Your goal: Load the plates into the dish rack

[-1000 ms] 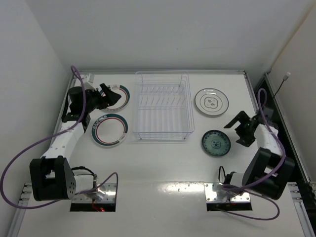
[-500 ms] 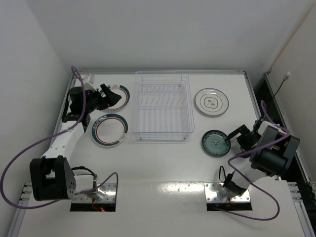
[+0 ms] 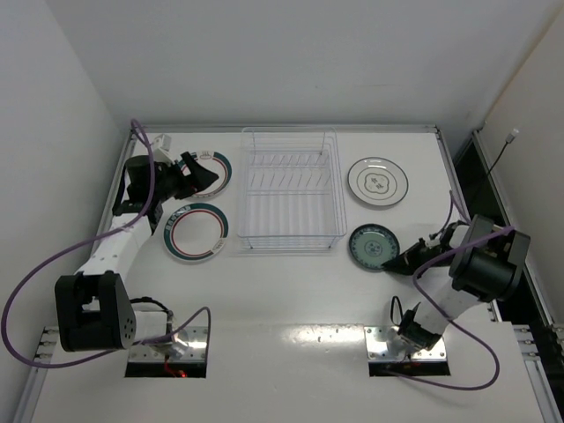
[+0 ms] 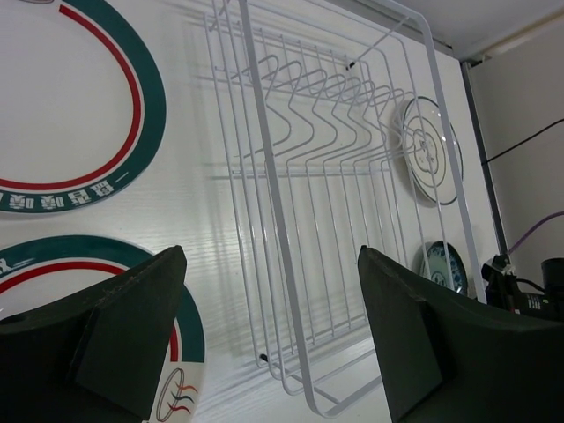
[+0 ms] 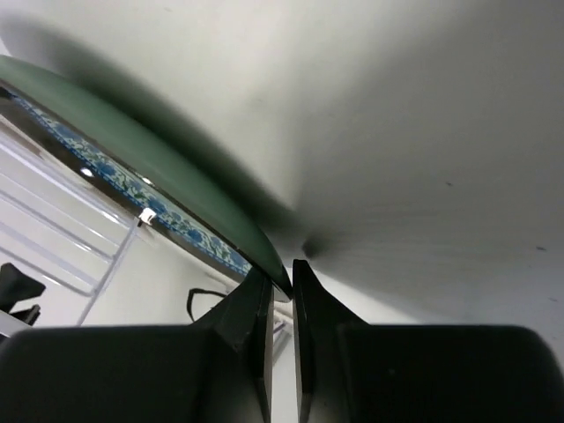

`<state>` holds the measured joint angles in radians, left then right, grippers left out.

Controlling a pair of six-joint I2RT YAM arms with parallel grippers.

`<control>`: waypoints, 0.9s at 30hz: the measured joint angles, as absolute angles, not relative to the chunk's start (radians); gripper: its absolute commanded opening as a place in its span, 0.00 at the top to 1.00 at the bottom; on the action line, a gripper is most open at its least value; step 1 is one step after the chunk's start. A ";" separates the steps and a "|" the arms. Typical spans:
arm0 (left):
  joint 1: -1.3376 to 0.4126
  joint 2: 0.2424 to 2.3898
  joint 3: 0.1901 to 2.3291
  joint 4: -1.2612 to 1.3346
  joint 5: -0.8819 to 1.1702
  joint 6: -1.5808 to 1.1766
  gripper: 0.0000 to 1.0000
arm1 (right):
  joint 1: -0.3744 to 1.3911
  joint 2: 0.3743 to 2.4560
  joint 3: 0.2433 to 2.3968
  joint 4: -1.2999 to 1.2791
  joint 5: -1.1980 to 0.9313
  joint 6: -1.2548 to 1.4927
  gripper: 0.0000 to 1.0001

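Note:
The small dark teal patterned plate lies right of the dish rack. My right gripper is shut on its near right rim; in the right wrist view the green plate edge runs down between the two fingers. Two white plates with green and red rings lie left of the rack, one behind and one in front. My left gripper hangs open over the rear one, with nothing between its fingers. The pale grey plate sits at the back right.
White walls close in the table at the back and on both sides. The wire rack fills the middle of the left wrist view, with the grey plate and the teal plate beyond it. Purple cables trail from both arms.
My right gripper dropped down and left to the teal plate's rim and shut on it. The plate shifted a little left toward the rack. The left arm has sunk slightly.

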<state>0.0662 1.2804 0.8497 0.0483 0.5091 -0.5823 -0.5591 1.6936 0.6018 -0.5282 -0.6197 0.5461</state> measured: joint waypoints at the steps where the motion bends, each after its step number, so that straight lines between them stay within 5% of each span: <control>1: 0.066 1.281 0.850 0.047 0.509 -0.584 0.23 | -0.556 1.693 0.602 -0.519 -0.625 0.542 1.00; 9: 0.066 1.289 0.855 0.038 0.490 -0.588 0.23 | -0.475 1.486 0.699 -0.495 -0.485 0.563 1.00; 17: 0.066 1.290 0.855 0.028 0.437 -0.588 0.23 | -0.133 1.283 1.184 -0.472 -0.064 0.599 1.00; 27: 0.066 1.291 0.855 0.002 0.384 -0.588 0.23 | 0.284 1.765 1.805 -0.638 0.455 0.599 1.00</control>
<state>0.0662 1.2907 0.8555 0.0021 0.3836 -0.5877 0.2840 1.7653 1.8053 -0.6384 0.4553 0.5991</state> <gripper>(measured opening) 0.765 0.050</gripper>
